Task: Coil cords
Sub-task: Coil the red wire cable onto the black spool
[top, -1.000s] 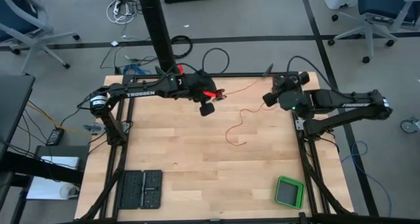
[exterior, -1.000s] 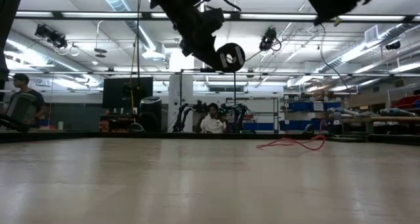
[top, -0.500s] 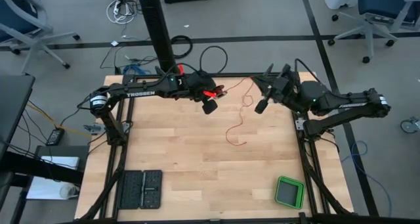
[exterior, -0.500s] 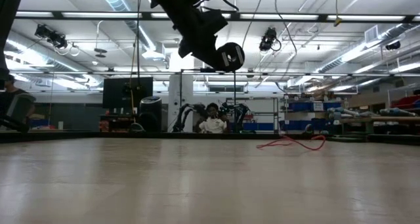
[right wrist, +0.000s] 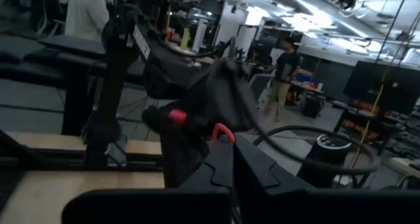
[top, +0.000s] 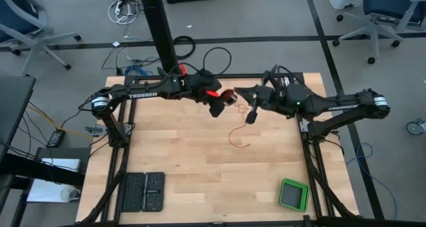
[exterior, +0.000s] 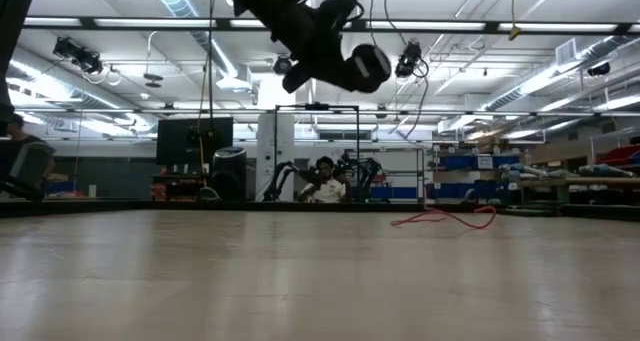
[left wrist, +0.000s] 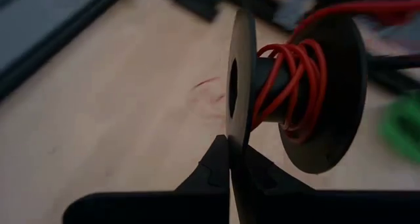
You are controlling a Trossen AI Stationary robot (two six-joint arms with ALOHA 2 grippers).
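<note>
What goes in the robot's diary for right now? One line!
left gripper: shut on spool | right gripper: shut on cord | loose cord on table

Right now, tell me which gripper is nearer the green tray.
Right. The right gripper hangs above mid-table, closer to the green tray at the near right corner; the left gripper sits farther left.

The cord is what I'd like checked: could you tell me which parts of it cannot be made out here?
- High view: where the cord meets the spool; too thin.
- Left wrist view: the spool's far side, hidden by its own flange.
- Right wrist view: most of the cord, behind the right tool.
- Low view: its end piece; too small.
</note>
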